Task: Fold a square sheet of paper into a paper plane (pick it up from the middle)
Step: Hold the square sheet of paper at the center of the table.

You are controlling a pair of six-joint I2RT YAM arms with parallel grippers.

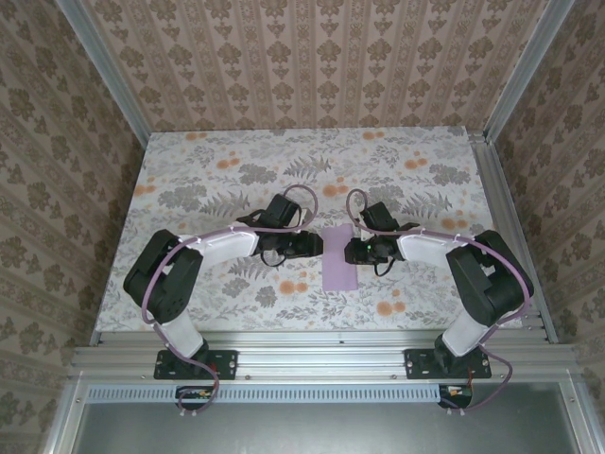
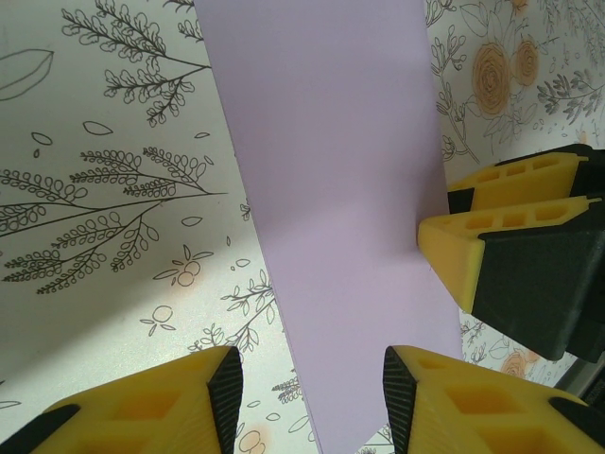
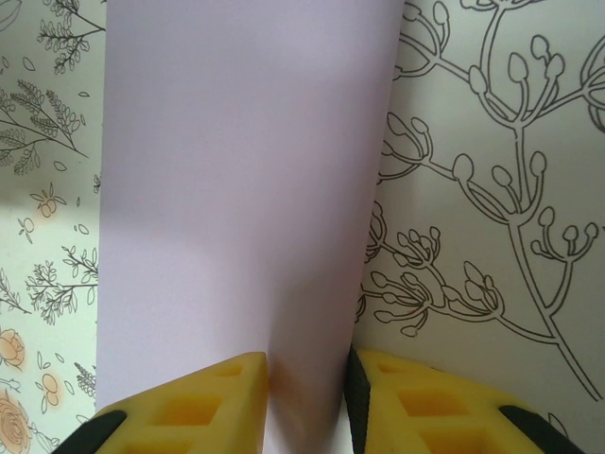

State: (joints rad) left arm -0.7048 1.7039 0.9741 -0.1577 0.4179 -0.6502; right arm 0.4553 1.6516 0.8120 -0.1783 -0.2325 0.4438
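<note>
The lavender sheet of paper (image 1: 338, 260) lies flat on the floral counter (image 1: 189, 170), pretty much dead centre between the two arms; from the top camera it looks like a narrow upright strip, longer than it is wide. The left tool (image 1: 319, 246) sits right at its left edge and the right tool (image 1: 351, 252) at its right edge, facing each other across the sheet.

In the left wrist view the paper (image 2: 331, 189) runs up the middle of the picture at a slight slant; the left tool (image 2: 312, 364) is spread wide, one yellow finger on each side, and the strip's lower end passes through the gap. On the right of that same view the right tool (image 2: 437, 210) pokes in, its yellow tips right against the sheet's edge.

From the right wrist camera the paper (image 3: 236, 189) covers the left and middle, with the cloth's line-drawn branches off to the right; the right tool (image 3: 305, 364) has its fingers drawn fairly near each other, with the sheet's right edge running down into the narrow gap. Honestly can't tell whether those pads are actually biting the paper or just sitting either side of it.
</note>
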